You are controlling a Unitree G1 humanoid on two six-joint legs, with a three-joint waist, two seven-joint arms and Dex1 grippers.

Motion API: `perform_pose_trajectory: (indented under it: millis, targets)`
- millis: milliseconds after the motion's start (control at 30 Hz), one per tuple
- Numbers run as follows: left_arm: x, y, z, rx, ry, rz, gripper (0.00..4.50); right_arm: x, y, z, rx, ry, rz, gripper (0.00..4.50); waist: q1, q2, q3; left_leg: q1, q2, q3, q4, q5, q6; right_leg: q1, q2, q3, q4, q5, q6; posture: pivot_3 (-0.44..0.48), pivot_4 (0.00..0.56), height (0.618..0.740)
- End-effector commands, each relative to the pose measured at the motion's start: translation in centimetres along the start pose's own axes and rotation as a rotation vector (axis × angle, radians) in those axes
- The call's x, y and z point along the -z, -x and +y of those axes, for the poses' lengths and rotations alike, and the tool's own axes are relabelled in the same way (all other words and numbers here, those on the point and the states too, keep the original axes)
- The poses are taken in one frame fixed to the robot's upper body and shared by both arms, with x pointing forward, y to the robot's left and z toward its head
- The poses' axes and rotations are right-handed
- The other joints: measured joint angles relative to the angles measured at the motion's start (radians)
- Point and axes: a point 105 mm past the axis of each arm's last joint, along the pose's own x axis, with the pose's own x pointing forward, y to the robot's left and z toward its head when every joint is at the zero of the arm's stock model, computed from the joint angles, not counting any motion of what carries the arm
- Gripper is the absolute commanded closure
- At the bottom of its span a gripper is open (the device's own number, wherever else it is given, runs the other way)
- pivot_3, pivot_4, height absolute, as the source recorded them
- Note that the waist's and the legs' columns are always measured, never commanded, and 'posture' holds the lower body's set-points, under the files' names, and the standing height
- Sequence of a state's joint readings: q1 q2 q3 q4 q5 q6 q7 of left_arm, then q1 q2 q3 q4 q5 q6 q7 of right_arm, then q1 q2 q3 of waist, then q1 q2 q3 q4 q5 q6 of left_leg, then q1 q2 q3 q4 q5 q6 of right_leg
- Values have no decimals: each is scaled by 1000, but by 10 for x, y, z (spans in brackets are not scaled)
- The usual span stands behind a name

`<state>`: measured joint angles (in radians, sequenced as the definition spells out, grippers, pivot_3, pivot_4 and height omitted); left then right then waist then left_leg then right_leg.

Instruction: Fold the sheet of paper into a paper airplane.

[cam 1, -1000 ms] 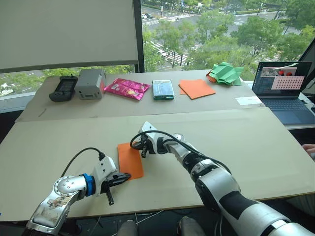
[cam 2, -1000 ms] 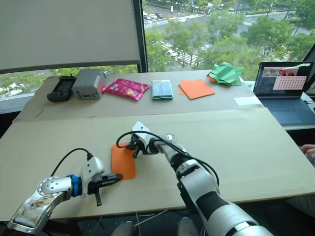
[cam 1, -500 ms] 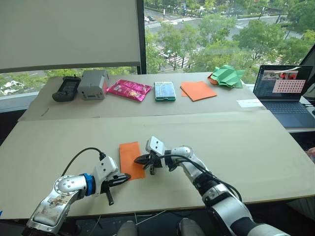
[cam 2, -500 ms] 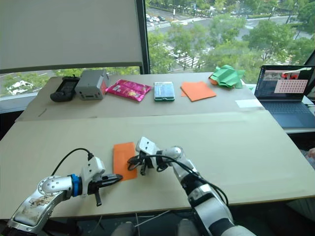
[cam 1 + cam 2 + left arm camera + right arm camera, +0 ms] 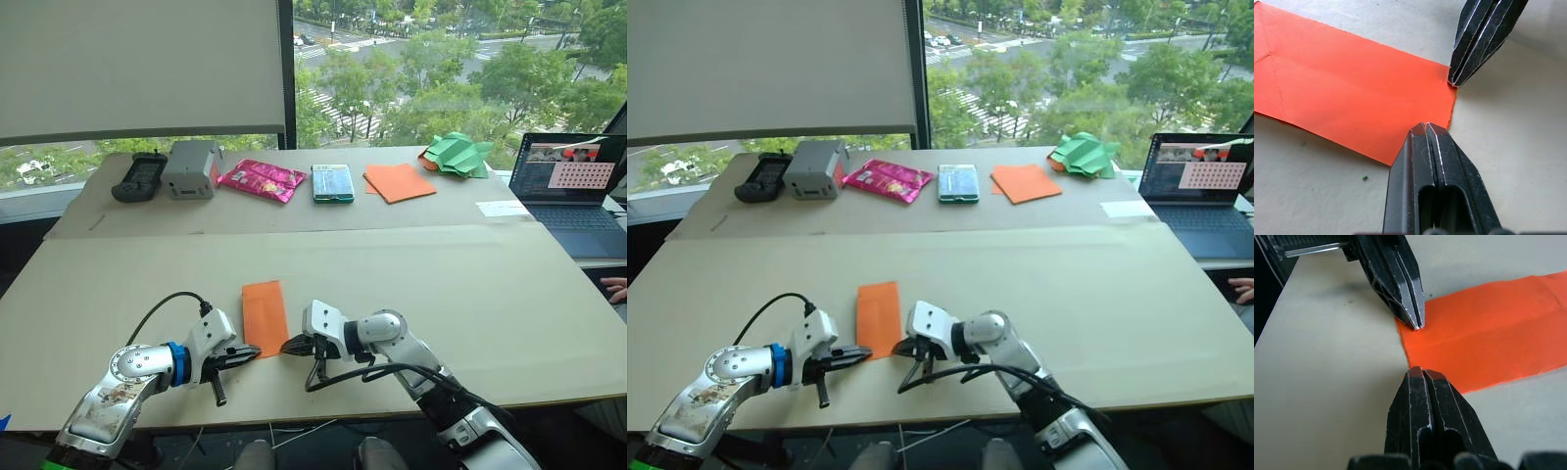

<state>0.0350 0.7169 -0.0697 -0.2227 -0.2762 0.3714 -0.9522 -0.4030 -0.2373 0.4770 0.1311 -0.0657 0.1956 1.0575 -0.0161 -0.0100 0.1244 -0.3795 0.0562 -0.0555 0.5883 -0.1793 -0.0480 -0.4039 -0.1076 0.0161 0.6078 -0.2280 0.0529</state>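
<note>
Here, sheet of paper (image 5: 265, 316) flat, folded

Bright daylight is pouring in through the wide window (image 5: 441, 69) at the far side, lighting the pale beige table (image 5: 470, 294) evenly and without glare. Soft, faint shadows are lying under the black pointed left tool (image 5: 1425, 128) and right tool (image 5: 1418, 372). Both wrist views are blurring slightly toward their near edges, while the tool tips are staying crisp

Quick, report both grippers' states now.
Left gripper: shut, holding nothing, tip on the near edge of the sheet of paper.
Right gripper: shut, holding nothing, tip at the same edge.
</note>
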Motion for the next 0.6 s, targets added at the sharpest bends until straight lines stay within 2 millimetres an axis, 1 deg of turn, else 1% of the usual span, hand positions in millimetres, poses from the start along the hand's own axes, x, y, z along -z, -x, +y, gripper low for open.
perform_pose_trajectory:
  millis: [33, 167, 267, 333, 400, 500, 567, 600]
  targets:
    - [4, -1, 1, 2, -9, 28, 4468, 25, -2, 24, -90, -77, 103, 4468, 1, 0, 0, 0, 0, 0, 0, 0, 0, 0, 0, 0, 0, 0, 0, 0, 150, 706]
    - [4, -1, 1, 2, -11, 25, 4468, 19, -1, 18, -53, -70, 87, 4468, 1, -1, 0, 0, 0, 0, 0, 0, 0, 0, 0, 0, -1, 0, 0, 0, 150, 706]
    - [0, 3, 4, -12, -15, 11, 4468, -5, 6, 3, 21, -92, -18, 4468, 1, -1, 0, 0, 0, 0, 0, 0, 0, 0, 0, 0, -1, 0, 0, 0, 150, 706]
    - [-6, 12, 11, -45, -24, -1, 4468, -25, 17, -5, 61, -117, -108, 4468, 1, -4, 3, -1, 0, 0, 0, 0, 0, -1, 0, 0, -2, 0, 0, 0, 150, 706]
    - [-20, 29, 21, -87, -19, -41, 4468, -47, 33, -12, 103, -140, -194, 4468, 1, -5, 7, -5, 0, 0, 0, 0, 0, -4, 0, -1, -1, 0, 0, 0, 150, 706]
    - [-34, 44, 30, -123, -22, -73, 4468, -62, 46, -13, 134, -159, -247, 4468, 3, -7, 9, -9, 0, 0, -1, 0, 0, -9, 0, -1, -1, 0, 0, 0, 150, 706]
    - [-39, 49, 33, -129, -31, -78, 4468, -69, 51, -11, 150, -166, -267, 4468, 5, -7, 9, -9, 1, 0, -1, 0, 0, -8, 0, -1, -1, 0, 0, 0, 150, 706]
    - [-39, 48, 34, -129, -41, -72, 4468, -70, 52, -11, 164, -169, -261, 4468, 5, -7, 9, -9, 1, 0, -1, 0, 0, -8, 0, -2, -1, 0, 0, 0, 150, 706]
